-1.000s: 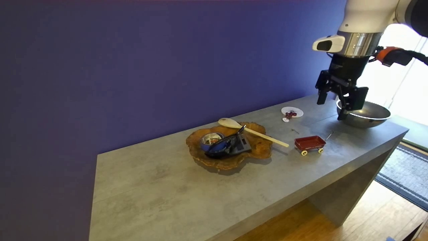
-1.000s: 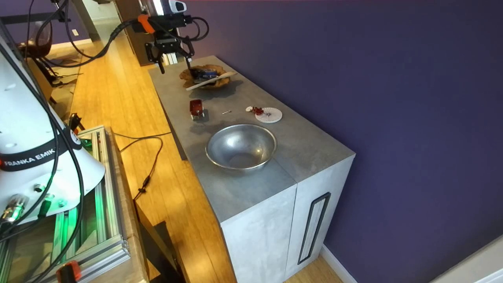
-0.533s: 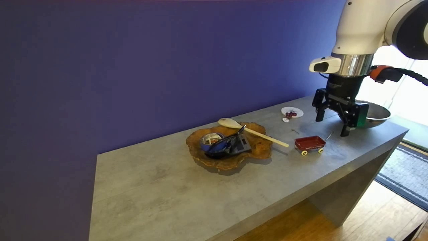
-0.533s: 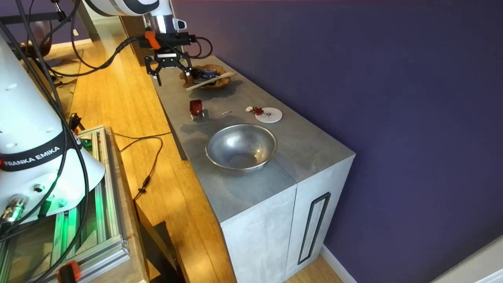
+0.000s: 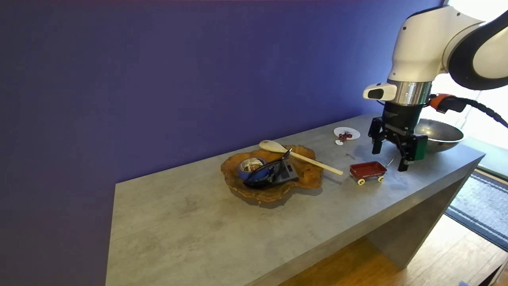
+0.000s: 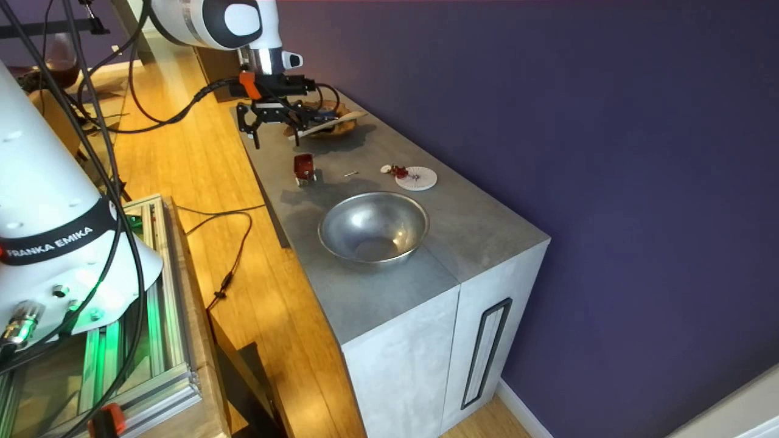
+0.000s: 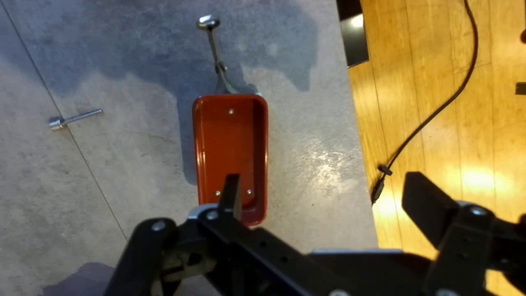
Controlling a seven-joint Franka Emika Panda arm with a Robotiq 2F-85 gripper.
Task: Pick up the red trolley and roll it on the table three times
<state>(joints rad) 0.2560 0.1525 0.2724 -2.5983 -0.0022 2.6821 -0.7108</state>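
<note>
End effector (image 7: 323, 179) spread wide, holding nothing — I should shift it sideways to straddle the red trolley (image 7: 230, 150) across its narrow width before lowering.

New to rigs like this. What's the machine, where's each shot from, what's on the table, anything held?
The white robot arm carries a black two-fingered gripper. Two pictures come from cameras outside the robot, looking from different places; the close-up comes from a camera on its wrist.

On the grey table, a red trolley stands on its wheels. Also there: a metal bowl, a white disc with small red parts I can't identify, a small metal piece, and a wooden tray holding a blue tape roll, with a wooden spoon across it.

The gripper is open and holds nothing.
</note>
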